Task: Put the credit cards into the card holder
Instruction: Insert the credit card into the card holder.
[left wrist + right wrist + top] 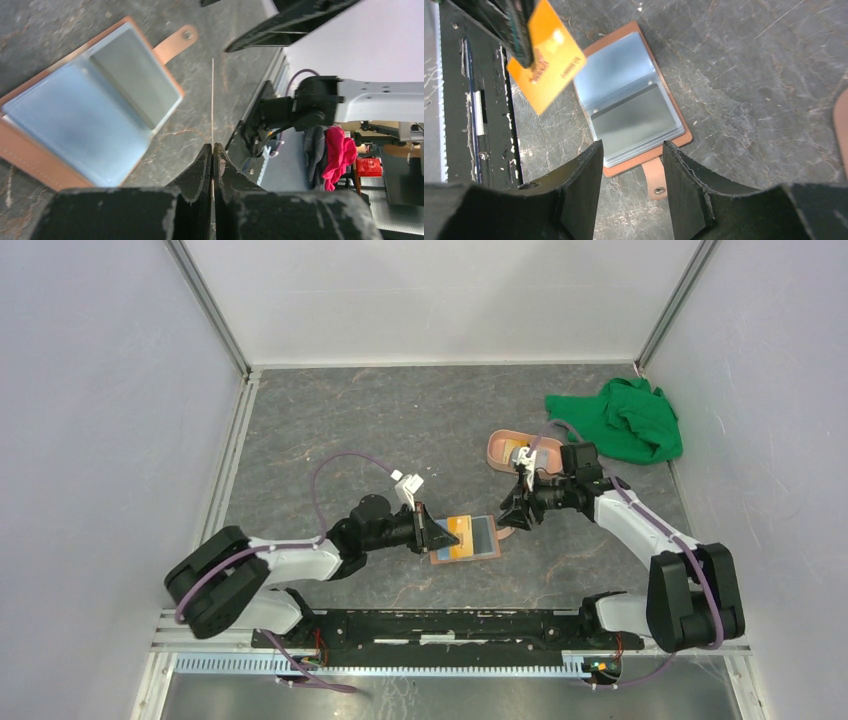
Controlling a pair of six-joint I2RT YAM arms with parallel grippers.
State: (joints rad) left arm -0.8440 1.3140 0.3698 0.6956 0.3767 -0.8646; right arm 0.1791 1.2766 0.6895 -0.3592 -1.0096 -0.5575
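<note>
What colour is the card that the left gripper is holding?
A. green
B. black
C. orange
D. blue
C: the left gripper is pinched shut on a card that shows bright orange in the right wrist view, close to the open holder.

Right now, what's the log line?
left claw: shut on orange plastic card | right claw: open, empty | tan leather card holder: open
</note>
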